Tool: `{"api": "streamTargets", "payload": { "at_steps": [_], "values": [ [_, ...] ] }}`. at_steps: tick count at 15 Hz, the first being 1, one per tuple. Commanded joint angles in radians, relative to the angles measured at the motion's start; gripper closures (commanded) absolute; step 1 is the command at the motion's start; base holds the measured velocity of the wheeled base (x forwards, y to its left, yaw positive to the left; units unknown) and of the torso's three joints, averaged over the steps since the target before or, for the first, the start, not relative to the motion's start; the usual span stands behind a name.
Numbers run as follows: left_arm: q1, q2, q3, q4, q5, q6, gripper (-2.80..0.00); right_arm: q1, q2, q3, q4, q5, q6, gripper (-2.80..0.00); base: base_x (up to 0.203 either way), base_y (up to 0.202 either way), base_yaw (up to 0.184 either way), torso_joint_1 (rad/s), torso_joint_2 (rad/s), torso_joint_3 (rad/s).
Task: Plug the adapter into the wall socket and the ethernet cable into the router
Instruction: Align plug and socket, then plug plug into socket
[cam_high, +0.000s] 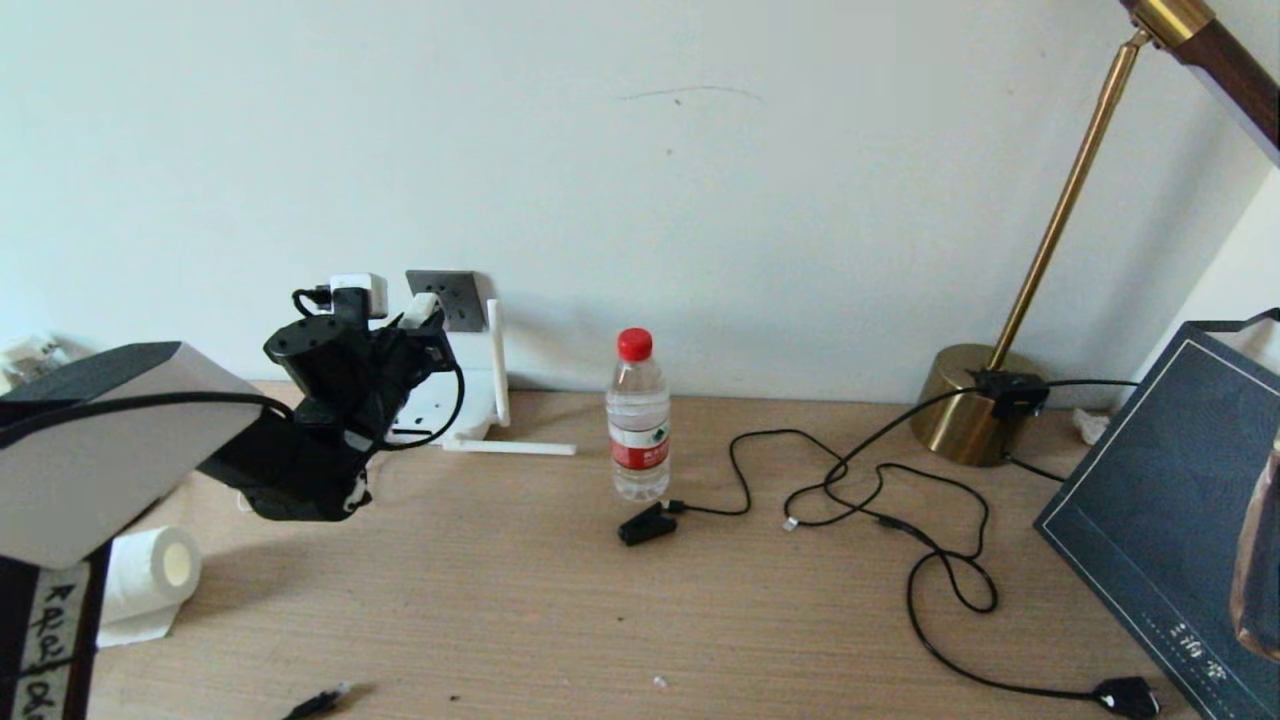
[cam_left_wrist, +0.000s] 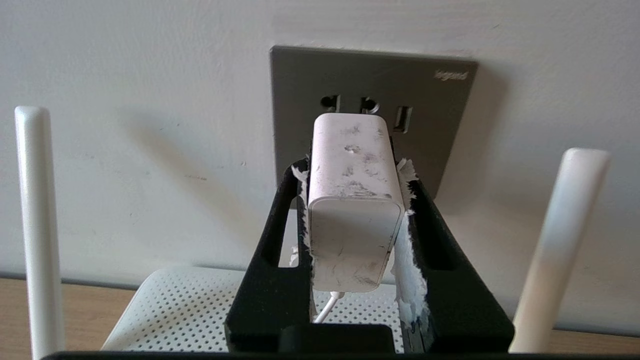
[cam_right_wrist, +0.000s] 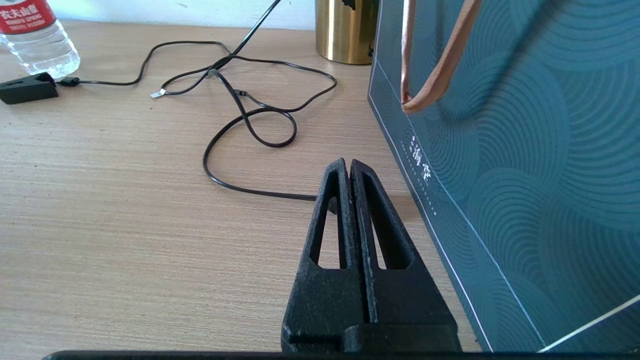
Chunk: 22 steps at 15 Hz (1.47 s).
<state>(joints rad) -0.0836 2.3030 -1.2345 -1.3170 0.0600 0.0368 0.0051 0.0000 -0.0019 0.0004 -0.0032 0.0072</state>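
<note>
Up at the wall, the left end effector (cam_left_wrist: 352, 210) pinches the adapter (cam_left_wrist: 352, 200) between its two black fingers (cam_left_wrist: 280, 240), whose inner faces carry ragged white padding. The adapter's far end sits right at the wall socket (cam_left_wrist: 425, 115), below the socket's upper row of holes; whether its pins are seated cannot be told. A thin white cord leaves the adapter's near face and drops between the fingers. Below the end effector lies the router (cam_left_wrist: 170, 310), a perforated white box with upright antennas (cam_left_wrist: 35, 225) on either side.

In the head view the left end effector (cam_high: 420, 325) reaches over the router (cam_high: 450, 400) to the wall socket (cam_high: 447, 298). A water bottle (cam_high: 638, 420) stands on the surface (cam_high: 560, 600) to the right, with a black clip (cam_high: 645, 522) just in front of it. A black cord (cam_high: 860, 480) loops further right; the ethernet cable's small connector lies free at the front left of the surface, well apart from the router. A brass lamp (cam_high: 975, 400) stands at the back.

The right end effector (cam_right_wrist: 348, 170) is parked low over the surface with its fingers pressed together, beside a dark teal bag (cam_right_wrist: 525, 175).
</note>
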Motion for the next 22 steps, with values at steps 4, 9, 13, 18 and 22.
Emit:
{"api": "streamTargets", "payload": {
  "at_steps": [4, 9, 13, 18, 22],
  "values": [
    [0.002, -0.013, -0.003, 0.008, -0.028, 0.0, 0.0, -0.001, 0.002, 0.0, 0.0, 0.0, 0.0, 0.0, 0.0, 0.0, 0.0, 0.0, 0.0, 0.0],
    [0.007, -0.01, -0.014, 0.01, -0.028, 0.0, 0.0, 0.001, 0.002, 0.0, 0.0, 0.0, 0.0, 0.0, 0.0, 0.0, 0.0, 0.0, 0.0, 0.0],
    [0.018, -0.013, -0.017, 0.016, -0.038, 0.002, 0.0, 0.001, 0.002, 0.0, 0.0, 0.0, 0.0, 0.0, 0.0, 0.0, 0.0, 0.0, 0.0, 0.0],
    [0.024, -0.015, -0.03, 0.028, -0.051, 0.002, 0.0, 0.0, 0.002, 0.0, 0.0, 0.0, 0.0, 0.0, 0.0, 0.0, 0.0, 0.0, 0.0, 0.0],
    [0.025, -0.014, -0.031, 0.033, -0.052, 0.002, 0.0, 0.001, 0.002, 0.0, 0.0, 0.0, 0.0, 0.0, 0.0, 0.0, 0.0, 0.0, 0.0, 0.0]
  ]
}}
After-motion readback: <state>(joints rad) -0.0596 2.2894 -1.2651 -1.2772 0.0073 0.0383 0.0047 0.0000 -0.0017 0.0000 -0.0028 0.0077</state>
